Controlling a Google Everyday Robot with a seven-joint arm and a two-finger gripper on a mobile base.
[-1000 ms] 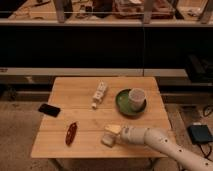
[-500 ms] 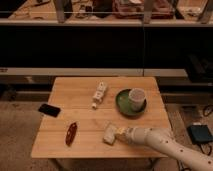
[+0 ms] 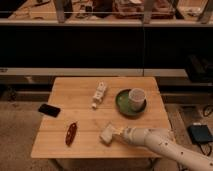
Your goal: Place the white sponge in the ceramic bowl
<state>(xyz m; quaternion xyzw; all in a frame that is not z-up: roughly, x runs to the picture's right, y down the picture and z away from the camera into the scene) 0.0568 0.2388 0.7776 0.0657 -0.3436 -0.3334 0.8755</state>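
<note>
Well, the arm (image 3: 160, 145) has crept in from the right along the near edge of the table (image 3: 70, 92), and the white sponge (image 3: 106, 135) has slid a touch to the left over the last second. The gripper (image 3: 117, 133) sits right against the sponge's right side. Whether it has closed on the sponge or is only nudging it, I cannot tell from where I stand. The sponge looks to be down on the wood, not raised. The ceramic bowl (image 3: 122, 104) lies farther back and to the right, well apart from it, with a white cup (image 3: 136, 97) standing inside. So I can't say if the grasp is already made, but the carry to the bowl is all left to do.
</note>
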